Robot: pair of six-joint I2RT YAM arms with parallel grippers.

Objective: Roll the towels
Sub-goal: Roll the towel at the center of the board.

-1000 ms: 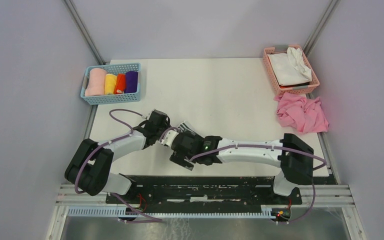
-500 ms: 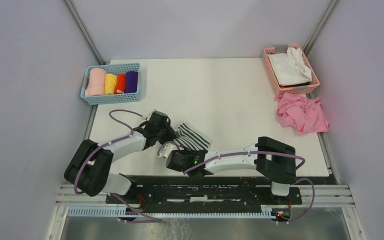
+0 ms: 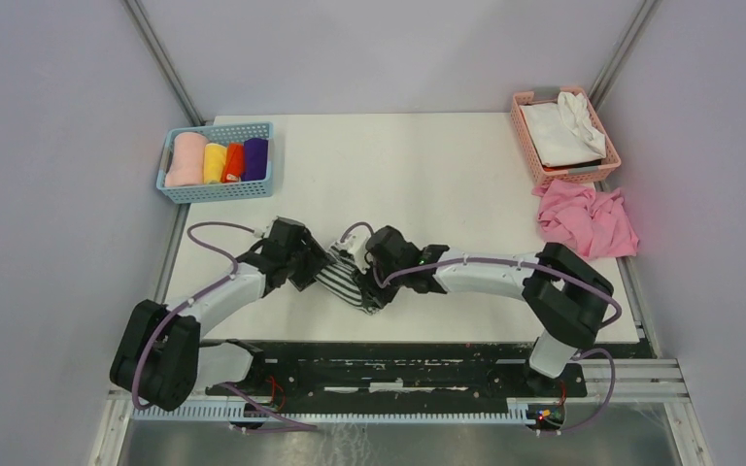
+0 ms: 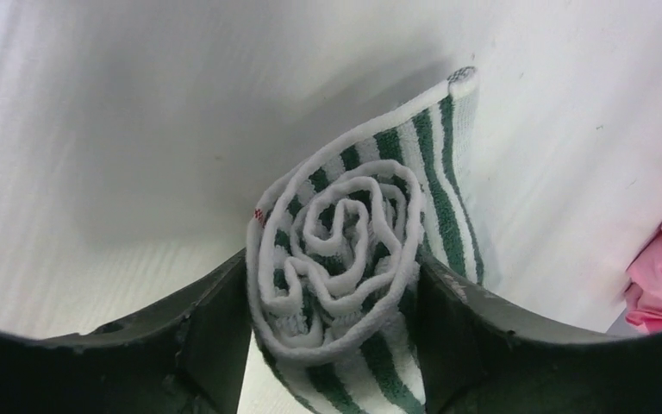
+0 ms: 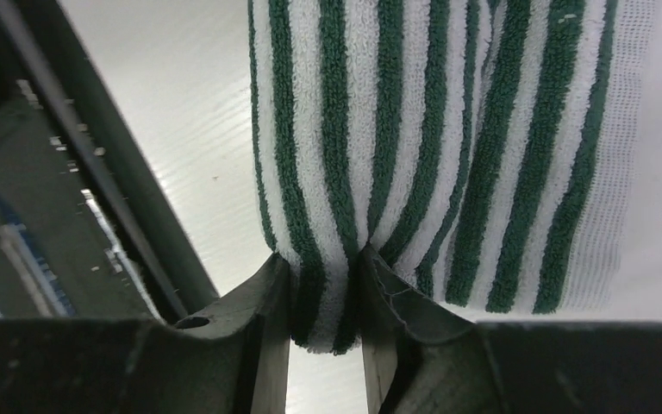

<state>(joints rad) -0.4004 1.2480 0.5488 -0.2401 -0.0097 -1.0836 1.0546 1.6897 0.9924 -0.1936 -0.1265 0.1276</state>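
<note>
The green-and-white striped towel [image 3: 348, 282] lies rolled near the table's front edge, between my two grippers. In the left wrist view its spiral end [image 4: 345, 233] fills the gap of my left gripper [image 4: 334, 336], and both fingers press against the roll's sides. From the right side, my right gripper [image 5: 326, 302] is shut on a pinched fold at the towel's [image 5: 431, 129] lower edge. In the top view the left gripper [image 3: 313, 272] and the right gripper [image 3: 374, 282] are apart, with the roll between them. A purple rolled towel [image 3: 255, 158] sits in the blue basket [image 3: 216, 190].
The blue basket at the back left also holds pink, yellow and orange rolls. A pink basket [image 3: 534, 155] at the back right holds a white cloth [image 3: 563, 131]. A crumpled pink cloth [image 3: 588, 221] lies in front of it. The table's front edge is just in front of the roll.
The right gripper came down, turned and shut on the roll's edge. The left gripper and the roll shifted slightly to the left.
</note>
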